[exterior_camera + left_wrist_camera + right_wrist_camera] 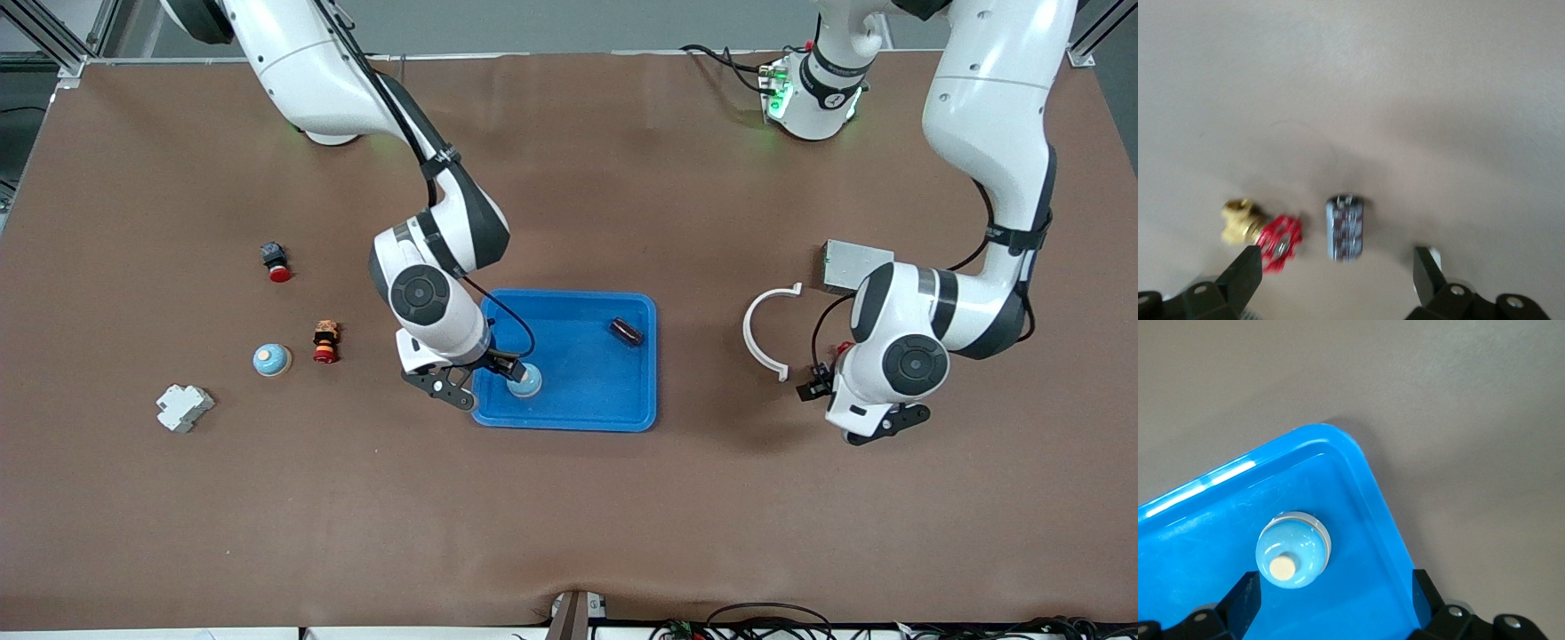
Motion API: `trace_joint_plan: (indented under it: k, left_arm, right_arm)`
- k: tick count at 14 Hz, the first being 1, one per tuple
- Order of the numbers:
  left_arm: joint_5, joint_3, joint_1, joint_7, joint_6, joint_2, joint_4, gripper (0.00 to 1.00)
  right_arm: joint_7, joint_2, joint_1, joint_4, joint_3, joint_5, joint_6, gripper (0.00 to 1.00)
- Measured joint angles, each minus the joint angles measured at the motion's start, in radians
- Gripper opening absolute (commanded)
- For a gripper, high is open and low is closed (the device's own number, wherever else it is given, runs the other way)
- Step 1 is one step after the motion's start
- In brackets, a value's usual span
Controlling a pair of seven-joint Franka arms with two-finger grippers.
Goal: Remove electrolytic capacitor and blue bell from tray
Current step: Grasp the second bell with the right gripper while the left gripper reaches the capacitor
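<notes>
Right gripper (492, 380) over the blue tray (613, 418) corner nearest the camera, fingers spread, blue bell (524, 381) sitting loose in the tray below. Dark capacitor (626, 332) also in the tray. Left gripper (855, 416) released, over a capacitor (1345, 227) beside a red-handled brass valve (1263, 235) on the table.

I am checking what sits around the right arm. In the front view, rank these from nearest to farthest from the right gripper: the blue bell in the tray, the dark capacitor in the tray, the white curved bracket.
From the right gripper:
1. Blue bell, in the blue tray, right at the open fingers.
2. Dark capacitor, in the tray's corner toward the left arm's end.
3. White curved bracket, on the table past the tray, near the left gripper.
</notes>
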Motion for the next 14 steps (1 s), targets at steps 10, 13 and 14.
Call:
trace_joint_plan:
  k: [10, 13, 14]
  left_arm:
    - [-0.247, -0.057, -0.002, -0.163, -0.194, -0.171, 0.106, 1.00]
    - [-0.260, -0.132, -0.006, -0.354, -0.195, -0.194, 0.116, 1.00]
    - [-0.260, -0.157, -0.009, -0.417, -0.195, -0.194, 0.119, 1.00]
  right_arm:
    - [0.131, 0.162, 0.048, 0.157, -0.002, -0.031, 0.023, 1.00]
    - [0.134, 0.171, 0.050, 0.161, -0.004, -0.034, 0.035, 1.00]
    - [0.134, 0.173, 0.050, 0.161, -0.005, -0.035, 0.038, 1.00]
